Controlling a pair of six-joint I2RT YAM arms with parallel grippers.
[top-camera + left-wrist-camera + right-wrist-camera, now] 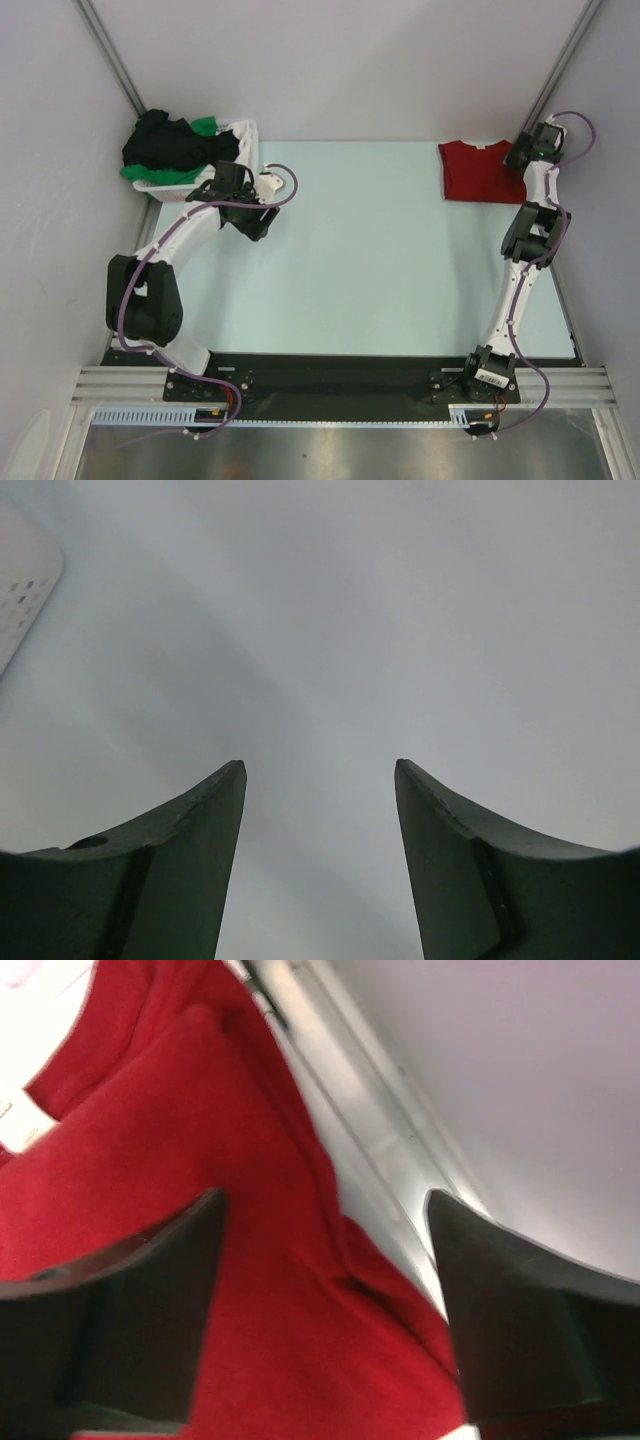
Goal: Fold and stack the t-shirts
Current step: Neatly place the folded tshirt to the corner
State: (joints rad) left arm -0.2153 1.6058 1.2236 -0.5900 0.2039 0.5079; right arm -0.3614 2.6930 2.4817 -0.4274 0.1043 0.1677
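Observation:
A red t-shirt [478, 170] lies folded at the far right of the table. My right gripper [524, 152] hovers over its right edge, open and empty; in the right wrist view the red cloth [250, 1290] fills the space under and between the fingers [150, 1300]. Black and green t-shirts [170, 145] are heaped in the white basket [245, 135] at the far left. My left gripper [268, 185] is open and empty just right of the basket, above the bare table; the left wrist view shows only table between its fingers [180, 860].
The white basket's corner [25, 590] shows at the upper left of the left wrist view. Grey walls close in the table [360, 260] on the left, back and right. A metal rail [350, 1130] runs along the table's right edge beside the red shirt.

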